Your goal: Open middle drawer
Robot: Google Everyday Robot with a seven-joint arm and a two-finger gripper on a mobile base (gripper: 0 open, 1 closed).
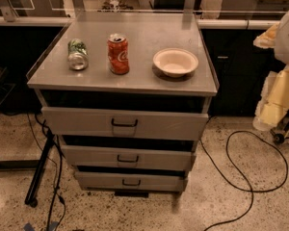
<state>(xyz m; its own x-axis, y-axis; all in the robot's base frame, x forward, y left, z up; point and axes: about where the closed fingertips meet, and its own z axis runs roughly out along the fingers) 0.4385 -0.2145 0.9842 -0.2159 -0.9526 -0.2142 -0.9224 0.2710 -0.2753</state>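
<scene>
A grey metal cabinet holds three drawers stacked one under another. The middle drawer is the mid-sized one, with a plain flat front and a small black bracket handle at its centre. A dark gap shows above its front. The top drawer has the widest front and the bottom drawer the narrowest. My gripper is a pale blurred shape at the right edge, high up and well to the right of the cabinet, touching nothing.
On the cabinet top stand a red soda can, a green can on its side and a white bowl. A black cable loops on the floor to the right. A black stand leans at the left. A wheeled cart is at the right.
</scene>
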